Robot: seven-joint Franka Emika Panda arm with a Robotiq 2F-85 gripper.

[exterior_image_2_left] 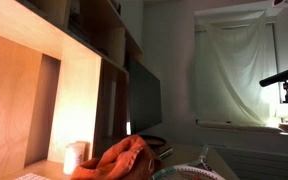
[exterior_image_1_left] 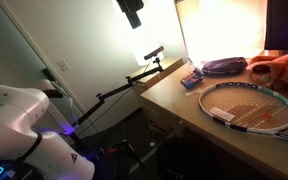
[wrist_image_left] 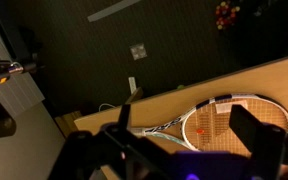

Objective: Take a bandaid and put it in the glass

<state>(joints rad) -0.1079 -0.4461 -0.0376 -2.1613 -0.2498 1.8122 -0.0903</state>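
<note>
In the wrist view my gripper is open and empty, its two dark fingers spread wide. It hangs well above the desk, over the head of a tennis racket. A small pale strip lies on the strings; I cannot tell whether it is a bandaid. A small flat blue box lies on the desk beside the racket. A small pale glass stands on the desk under the lit shelf, left of an orange cloth. The glass is lost in glare elsewhere.
The white robot arm is off the desk's end. A dark oval object and the orange cloth lie at the back of the desk. A dark monitor and wooden shelves stand behind. A camera arm is clamped to the desk edge.
</note>
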